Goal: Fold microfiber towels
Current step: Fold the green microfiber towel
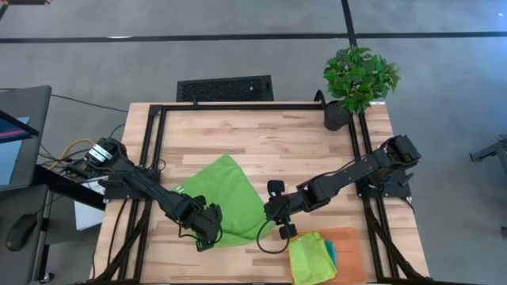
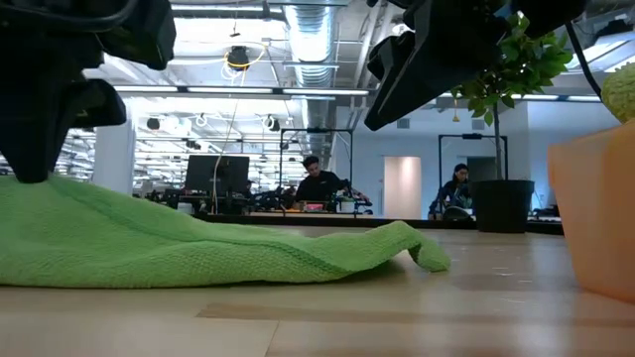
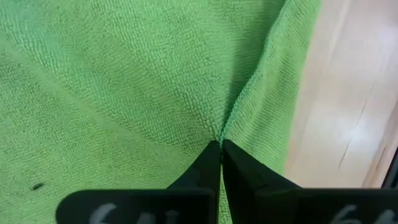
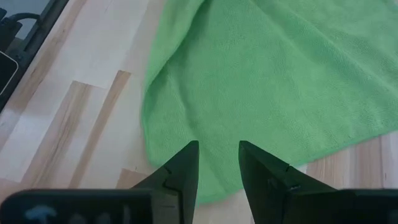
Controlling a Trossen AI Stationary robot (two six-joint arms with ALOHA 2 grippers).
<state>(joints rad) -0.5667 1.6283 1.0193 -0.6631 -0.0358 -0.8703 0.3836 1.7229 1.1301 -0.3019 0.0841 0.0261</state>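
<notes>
A lime green towel lies spread on the table's middle; it also shows in the low view. My left gripper is shut on it at its near left part. My right gripper is open and stands above the towel's right corner, clear of the cloth, high over the table in the low view. A folded yellow-green towel with a teal one showing beside it lies in the orange bin at the near right. My left gripper pinches the lime green towel between its two shut fingers, close to the towel's near edge. A crease runs off from the fingertips where the cloth is gathered. The fingers come from above, slanting from the table's left. The towel lies on the table.
A potted plant stands at the table's far right corner. Black frame rails run along the far, left and right sides. Bare wood shows beyond the towel. People sit at desks in the room behind.
</notes>
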